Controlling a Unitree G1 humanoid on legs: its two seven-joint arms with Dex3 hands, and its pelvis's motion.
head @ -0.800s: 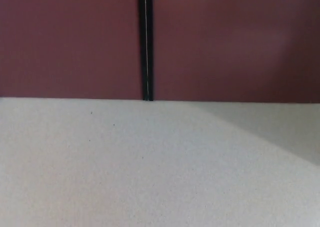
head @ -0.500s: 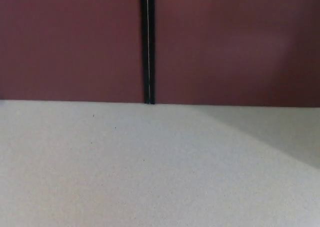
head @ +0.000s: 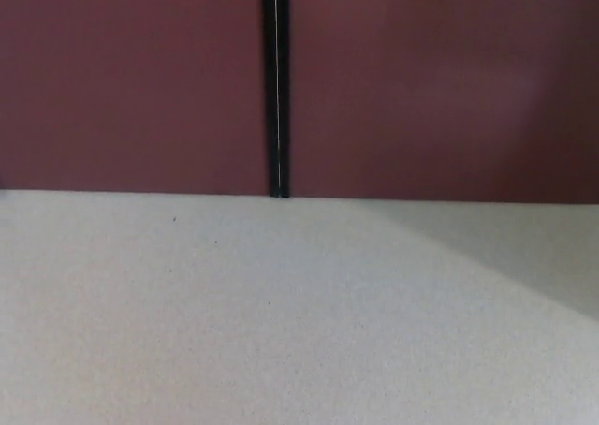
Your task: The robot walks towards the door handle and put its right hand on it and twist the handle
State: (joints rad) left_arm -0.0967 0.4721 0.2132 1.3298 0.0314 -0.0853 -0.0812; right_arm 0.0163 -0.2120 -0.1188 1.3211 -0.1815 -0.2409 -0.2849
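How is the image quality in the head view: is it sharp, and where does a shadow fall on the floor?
Head view: soft and slightly blurred overall, with no glare; the dark red door panels look flat, with a shadow darkening the right one's right side; the thin black vertical gap between them is the clearest edge; a faint grey shadow crosses the pale speckled floor at upper right.

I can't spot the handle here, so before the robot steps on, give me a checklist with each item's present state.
1. Door handle in view: not ok, none shows.
2. Right hand in view: not ok.
3. Left hand in view: not ok.
4. Maroon door panels ahead, dark vertical gap between them: ok.
5. Pale floor ahead free of obstacles: ok, only tiny specks.
6. Doors shut or ajar: cannot tell.
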